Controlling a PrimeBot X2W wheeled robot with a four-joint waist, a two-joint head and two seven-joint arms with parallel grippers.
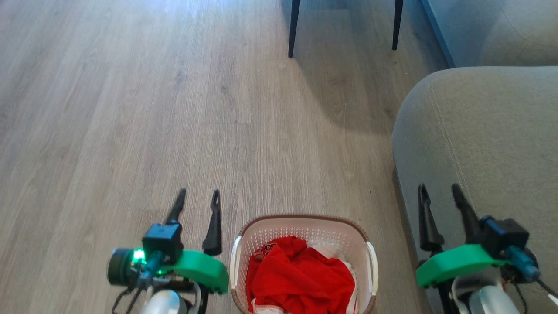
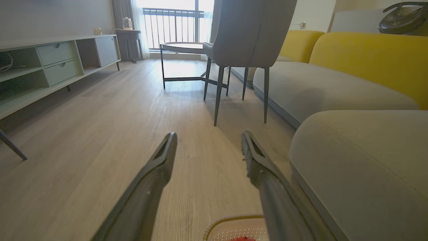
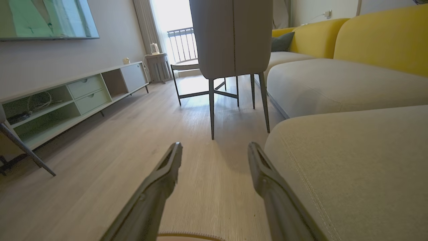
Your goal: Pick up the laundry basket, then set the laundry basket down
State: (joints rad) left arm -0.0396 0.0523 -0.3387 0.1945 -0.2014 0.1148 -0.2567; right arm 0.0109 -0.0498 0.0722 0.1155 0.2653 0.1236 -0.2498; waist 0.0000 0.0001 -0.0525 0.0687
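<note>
The laundry basket point(image 1: 364, 248) stands on the wood floor at the bottom centre of the head view, white and perforated with a brown rim and red and white clothes inside. Its far rim also peeks in at the bottom of the left wrist view as the laundry basket point(image 2: 227, 223) and of the right wrist view as the laundry basket point(image 3: 187, 237). My left gripper point(image 1: 198, 195) hovers open just left of the basket, fingers pointing forward. My right gripper point(image 1: 439, 191) is open to the basket's right, over the sofa's edge. Neither touches the basket.
A grey sofa seat point(image 1: 479, 131) fills the right side, close to the basket. A grey chair point(image 2: 249, 30) on thin dark legs point(image 1: 294, 26) stands ahead, with a small table point(image 2: 182, 48) behind it. A low cabinet point(image 2: 43, 63) runs along the left wall.
</note>
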